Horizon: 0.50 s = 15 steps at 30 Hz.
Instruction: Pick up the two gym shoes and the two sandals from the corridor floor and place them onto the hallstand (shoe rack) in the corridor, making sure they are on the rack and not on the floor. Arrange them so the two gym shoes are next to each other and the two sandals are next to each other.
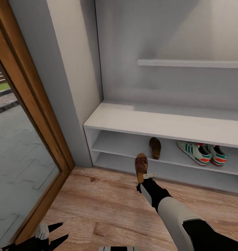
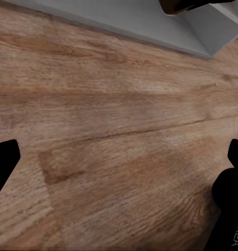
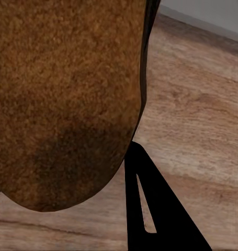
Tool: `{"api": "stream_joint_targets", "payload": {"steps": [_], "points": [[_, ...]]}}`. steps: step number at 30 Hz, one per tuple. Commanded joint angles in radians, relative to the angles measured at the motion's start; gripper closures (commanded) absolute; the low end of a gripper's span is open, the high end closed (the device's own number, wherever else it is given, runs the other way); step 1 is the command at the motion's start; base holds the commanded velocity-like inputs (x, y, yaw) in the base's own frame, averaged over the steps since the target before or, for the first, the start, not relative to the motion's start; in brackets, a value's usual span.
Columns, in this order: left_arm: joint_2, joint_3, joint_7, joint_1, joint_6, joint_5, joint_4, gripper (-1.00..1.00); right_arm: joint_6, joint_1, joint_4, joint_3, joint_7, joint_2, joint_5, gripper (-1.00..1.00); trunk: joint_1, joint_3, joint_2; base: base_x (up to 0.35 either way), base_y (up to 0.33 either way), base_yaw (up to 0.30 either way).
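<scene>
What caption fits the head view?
Right gripper carries a brown sandal toward the white hallstand, where its mate and two gym shoes sit.

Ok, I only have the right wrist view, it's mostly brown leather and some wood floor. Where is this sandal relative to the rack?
Observer: The held sandal is in the right tool, raised just in front of the hallstand, near its lower shelf.
Operator: Where's the other sandal?
Observer: The second sandal already lies on the upper open shelf, just behind and to the right of the held one.
Operator: And the gym shoes?
Observer: Both gym shoes sit side by side on that same shelf, farther right.
Operator: What's the left arm doing?
Observer: The left tool is open, low over the corridor floor, holding nothing.
</scene>
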Motion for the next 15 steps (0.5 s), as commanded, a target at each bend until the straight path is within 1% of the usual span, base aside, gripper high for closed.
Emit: {"api": "stream_joint_targets", "payload": {"steps": [1,4,7,12,13,15], "points": [[0.0,0.001,-0.003,-0.001,-0.006,0.001,0.001,-1.0,0.008,0.0,-0.002,0.004,-0.003,0.0,0.003,1.0,0.0,-0.002,0.0,0.0,0.0,0.111],[-0.001,0.001,-0.003,-0.001,-0.007,0.001,0.001,-1.0,0.008,0.0,-0.002,0.004,-0.003,0.0,0.004,1.0,0.0,-0.003,0.0,0.006,0.0,0.052],[-0.001,0.002,-0.004,-0.001,-0.007,0.001,0.001,-1.0,0.005,0.0,-0.003,0.004,-0.003,0.0,0.005,1.0,0.0,-0.003,0.0,0.165,0.0,0.002],[-0.003,0.002,-0.004,-0.001,-0.01,0.001,0.001,-1.0,0.003,0.0,-0.006,0.004,-0.003,0.0,0.006,1.0,0.0,-0.003,0.0,0.025,0.0,0.0],[-0.009,0.001,-0.002,0.004,-0.015,-0.001,0.002,-1.0,0.003,-0.002,-0.009,-0.001,-0.006,0.0,0.003,1.0,0.0,-0.003,0.0,0.0,0.0,0.0],[-0.012,0.001,-0.002,0.004,-0.015,-0.001,0.002,-1.0,0.003,-0.002,-0.009,0.0,-0.006,0.0,0.004,1.0,0.0,-0.003,0.0,0.0,0.0,0.0]]}}
